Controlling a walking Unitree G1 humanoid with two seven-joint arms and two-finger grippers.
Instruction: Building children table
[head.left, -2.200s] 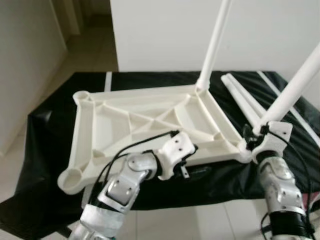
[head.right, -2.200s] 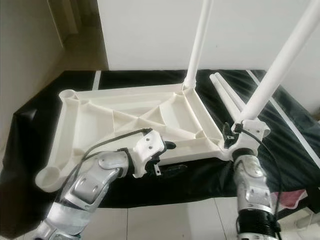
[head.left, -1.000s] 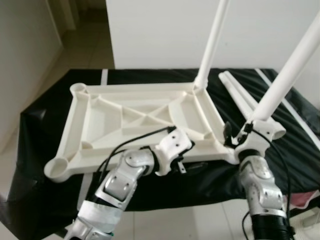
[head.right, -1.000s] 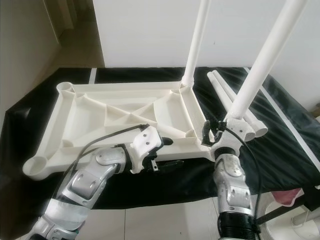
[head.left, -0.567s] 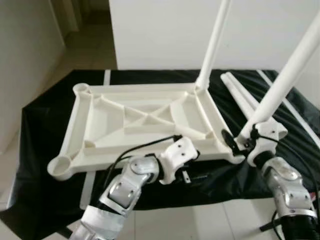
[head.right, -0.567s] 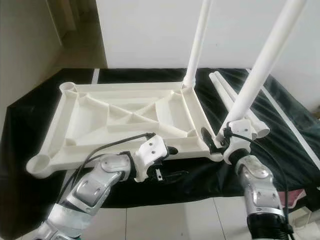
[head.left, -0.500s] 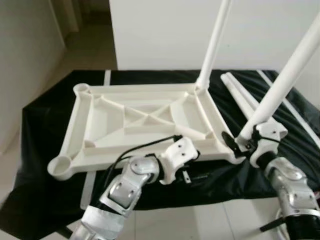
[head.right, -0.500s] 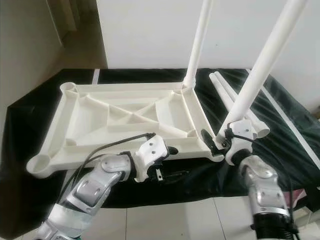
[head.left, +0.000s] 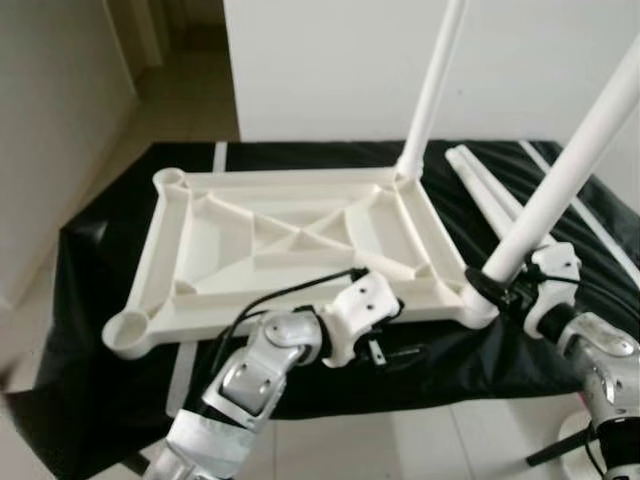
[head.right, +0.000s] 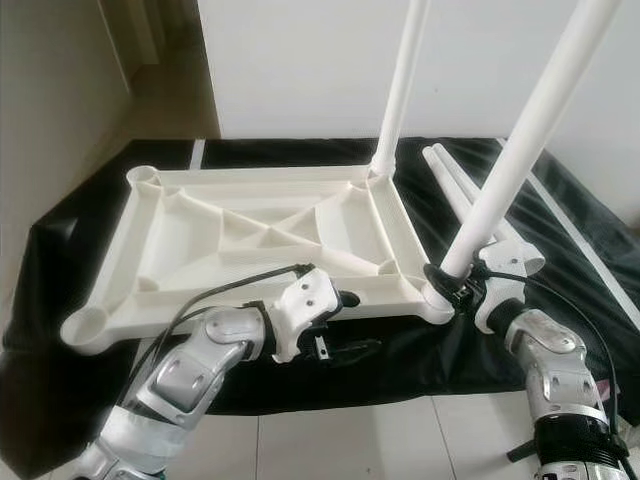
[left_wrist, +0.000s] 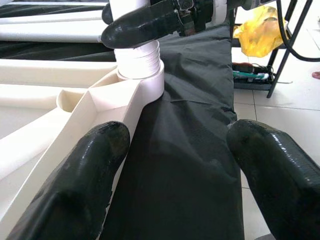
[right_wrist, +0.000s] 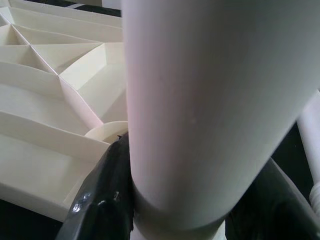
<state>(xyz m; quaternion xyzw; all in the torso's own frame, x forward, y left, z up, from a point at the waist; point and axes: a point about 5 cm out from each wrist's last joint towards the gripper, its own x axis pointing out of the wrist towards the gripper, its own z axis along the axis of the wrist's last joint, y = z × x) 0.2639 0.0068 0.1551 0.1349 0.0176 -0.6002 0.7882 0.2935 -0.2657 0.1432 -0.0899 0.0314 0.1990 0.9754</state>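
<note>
Overturned on the black-draped work surface, the white tabletop lies underside up, one leg standing at its far right corner. At the near right corner socket, the right gripper clamps the base of a second leg, its long axis rising steeply away. The left gripper rests wide open at the tabletop's near edge.

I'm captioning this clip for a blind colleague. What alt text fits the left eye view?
The right gripper is shut on a white table leg standing in the near right corner socket of an upturned white tabletop on a black cloth. The left gripper is open at the tabletop's near edge; another leg stands in the far right corner.
</note>
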